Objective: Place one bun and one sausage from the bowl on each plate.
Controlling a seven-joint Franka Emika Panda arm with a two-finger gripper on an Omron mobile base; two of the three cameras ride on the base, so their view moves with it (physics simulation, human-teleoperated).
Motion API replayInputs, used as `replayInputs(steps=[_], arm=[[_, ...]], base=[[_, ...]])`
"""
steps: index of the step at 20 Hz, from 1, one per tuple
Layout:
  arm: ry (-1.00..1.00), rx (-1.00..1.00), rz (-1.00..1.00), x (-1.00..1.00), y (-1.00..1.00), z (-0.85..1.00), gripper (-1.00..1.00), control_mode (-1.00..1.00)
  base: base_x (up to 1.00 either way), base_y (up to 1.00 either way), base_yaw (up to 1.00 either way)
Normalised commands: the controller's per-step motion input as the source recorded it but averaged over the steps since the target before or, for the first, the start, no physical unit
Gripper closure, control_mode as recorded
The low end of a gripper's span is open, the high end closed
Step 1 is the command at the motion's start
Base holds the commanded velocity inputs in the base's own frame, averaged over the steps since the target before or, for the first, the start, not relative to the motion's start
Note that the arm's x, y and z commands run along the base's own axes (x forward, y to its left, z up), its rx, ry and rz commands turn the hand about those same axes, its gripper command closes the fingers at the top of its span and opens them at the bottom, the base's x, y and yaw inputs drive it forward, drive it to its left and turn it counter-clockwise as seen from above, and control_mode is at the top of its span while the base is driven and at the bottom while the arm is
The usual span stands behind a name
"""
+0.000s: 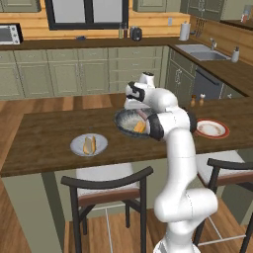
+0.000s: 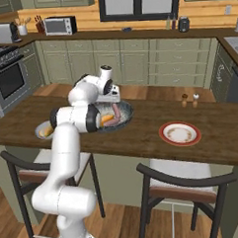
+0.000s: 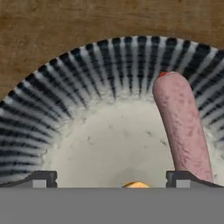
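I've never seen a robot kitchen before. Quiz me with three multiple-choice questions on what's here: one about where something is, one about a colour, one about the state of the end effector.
1. Where does the bun outside the bowl lie?
A. on the grey plate
B. on the red-rimmed plate
C. on a chair

2. What colour is the sausage in the bowl?
A. green
B. pinkish
C. blue

3. How is the end effector?
A. shut on a bun
B. shut on a sausage
C. open over the bowl

Answers:
1 A, the left base view shows the bun on that plate.
2 B, the hand view shows it pink.
3 C, its fingertips stand wide apart, nothing between them.
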Motion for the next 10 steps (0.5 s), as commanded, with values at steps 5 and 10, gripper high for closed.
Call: replayInputs(steps=[5,10], arm=[[0.0,-0.21,0.03,0.26,-0.29,-0.2,-1.0,-1.0],[-0.07,-0.05,0.03,0.01,-0.07,-0.2,-1.0,-1.0]], base=[[0.0,0.0,0.0],[0.0,0.0,0.0]])
